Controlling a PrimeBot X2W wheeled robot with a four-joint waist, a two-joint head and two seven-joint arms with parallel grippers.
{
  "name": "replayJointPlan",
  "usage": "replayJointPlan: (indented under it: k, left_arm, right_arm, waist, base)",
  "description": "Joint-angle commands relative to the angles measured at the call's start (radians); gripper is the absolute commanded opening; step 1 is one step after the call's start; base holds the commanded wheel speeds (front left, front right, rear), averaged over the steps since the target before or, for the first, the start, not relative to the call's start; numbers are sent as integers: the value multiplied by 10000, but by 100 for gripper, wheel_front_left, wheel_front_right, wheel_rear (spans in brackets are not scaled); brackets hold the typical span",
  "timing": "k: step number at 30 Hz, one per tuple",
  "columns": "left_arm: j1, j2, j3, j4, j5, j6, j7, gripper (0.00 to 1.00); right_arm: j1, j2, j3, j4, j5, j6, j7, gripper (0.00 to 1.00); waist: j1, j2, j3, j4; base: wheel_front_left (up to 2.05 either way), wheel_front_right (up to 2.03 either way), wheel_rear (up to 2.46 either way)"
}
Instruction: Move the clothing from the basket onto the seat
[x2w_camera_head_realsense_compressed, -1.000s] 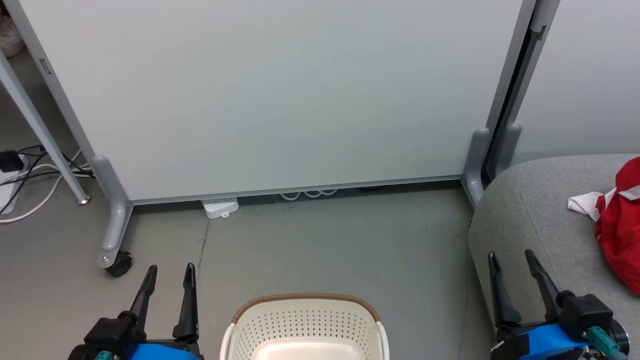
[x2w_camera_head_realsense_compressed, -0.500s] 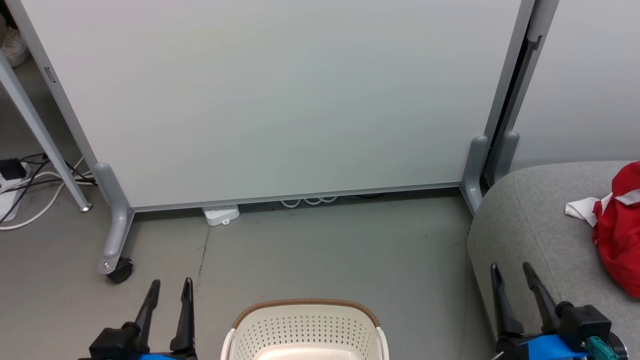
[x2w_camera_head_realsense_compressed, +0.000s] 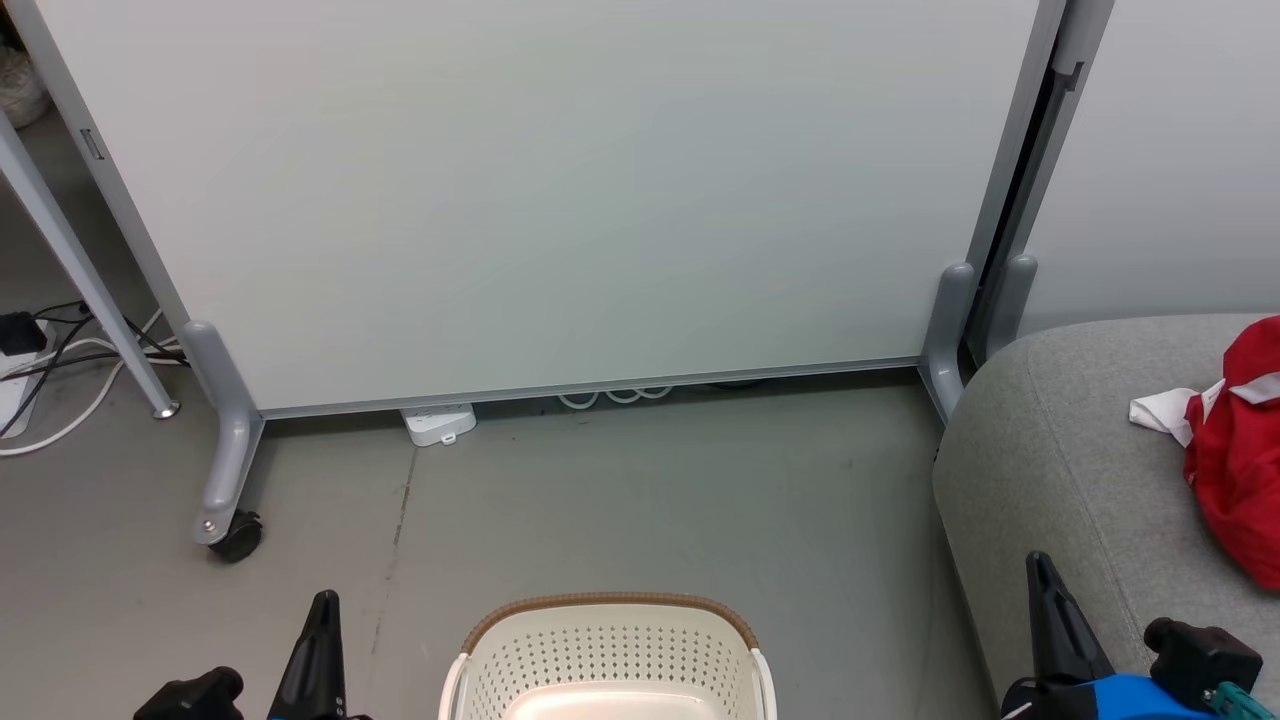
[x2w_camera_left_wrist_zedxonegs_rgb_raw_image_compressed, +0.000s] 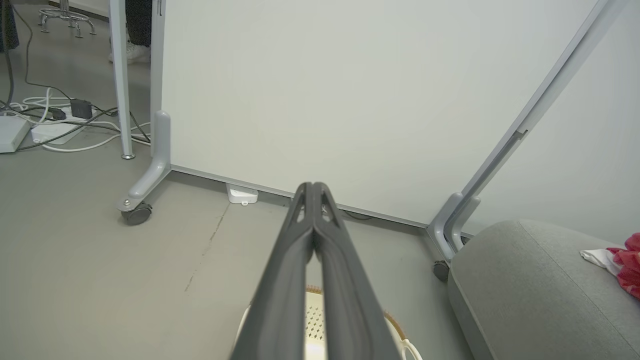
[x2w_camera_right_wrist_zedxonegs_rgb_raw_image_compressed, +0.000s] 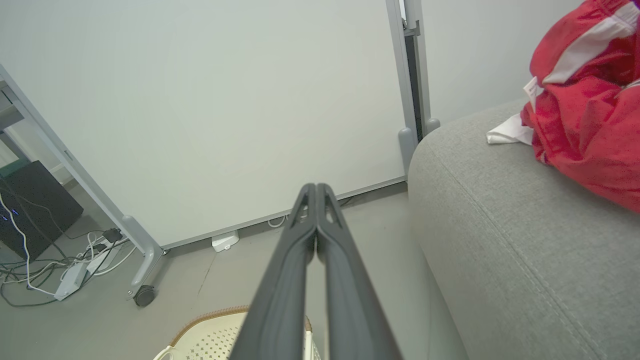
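The red clothing (x2w_camera_head_realsense_compressed: 1240, 460) with white trim lies bunched on the grey seat (x2w_camera_head_realsense_compressed: 1060, 470) at the right edge; it also shows in the right wrist view (x2w_camera_right_wrist_zedxonegs_rgb_raw_image_compressed: 585, 105) and the left wrist view (x2w_camera_left_wrist_zedxonegs_rgb_raw_image_compressed: 627, 262). The cream basket (x2w_camera_head_realsense_compressed: 610, 655) with its brown rim stands on the floor at the bottom middle, and the part of its inside that shows is bare. My left gripper (x2w_camera_head_realsense_compressed: 323, 610) is low at the bottom left, shut with its fingers pressed together (x2w_camera_left_wrist_zedxonegs_rgb_raw_image_compressed: 312, 190). My right gripper (x2w_camera_head_realsense_compressed: 1040, 570) is at the bottom right beside the seat's front, likewise shut on nothing (x2w_camera_right_wrist_zedxonegs_rgb_raw_image_compressed: 316, 190).
A large white partition (x2w_camera_head_realsense_compressed: 560, 200) on grey castor feet (x2w_camera_head_realsense_compressed: 225, 500) stands behind the basket. A white power strip (x2w_camera_head_realsense_compressed: 438, 422) lies under its lower edge. Cables (x2w_camera_head_realsense_compressed: 60, 360) and a slanted metal leg (x2w_camera_head_realsense_compressed: 90, 290) are at the far left.
Both grippers have closed from wide open to shut and dropped lower in the head view. The clothing and basket stay where they were.
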Motion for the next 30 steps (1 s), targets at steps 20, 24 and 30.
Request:
replayJointPlan:
  k: [20,24,30]
  left_arm:
    - [-479,42,391,-449,-3523,-133,853,0]
    - [-516,43,447,-483,-4079,-145,995,0]
    - [-569,46,539,-531,-4872,-171,1204,0]
  right_arm:
    - [-509,75,-191,-426,3793,-3,846,0]
    - [-556,89,-226,-454,4386,-3,994,0]
    - [-607,108,-275,-494,5242,-3,1207,0]
  waist:
    - [0,0,176,-102]
    - [0,0,210,-122]
    - [0,0,260,-151]
  base:
    - [0,0,0]
    - [0,0,0]
    - [0,0,0]
